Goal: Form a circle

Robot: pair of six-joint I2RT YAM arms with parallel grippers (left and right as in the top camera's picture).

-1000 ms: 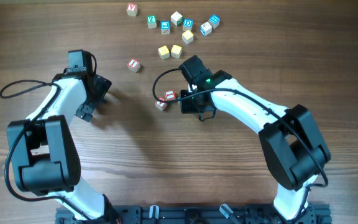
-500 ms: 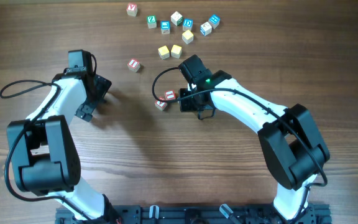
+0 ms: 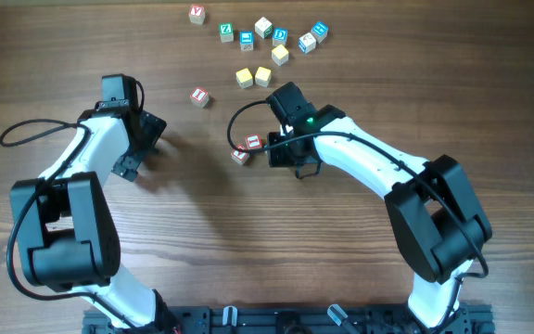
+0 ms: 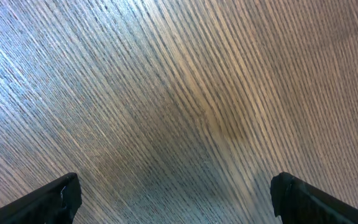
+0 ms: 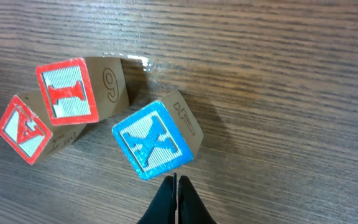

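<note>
- Right gripper (image 5: 175, 198), jaws closed and empty, sits bottom centre; the blue X cube (image 5: 156, 148) lies just above, perhaps touching.
- Left gripper (image 4: 176, 202): jaws gape over worktop (image 4: 179, 93).

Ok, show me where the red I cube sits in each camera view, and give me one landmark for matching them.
Overhead: the red I cube is near the centre of the picture, a little above the middle.
Left wrist: not in it.
Right wrist: upper left, its lettered face towards the camera.
Shared landmark: the red A cube, right beside it on its lower left in both views.
</note>
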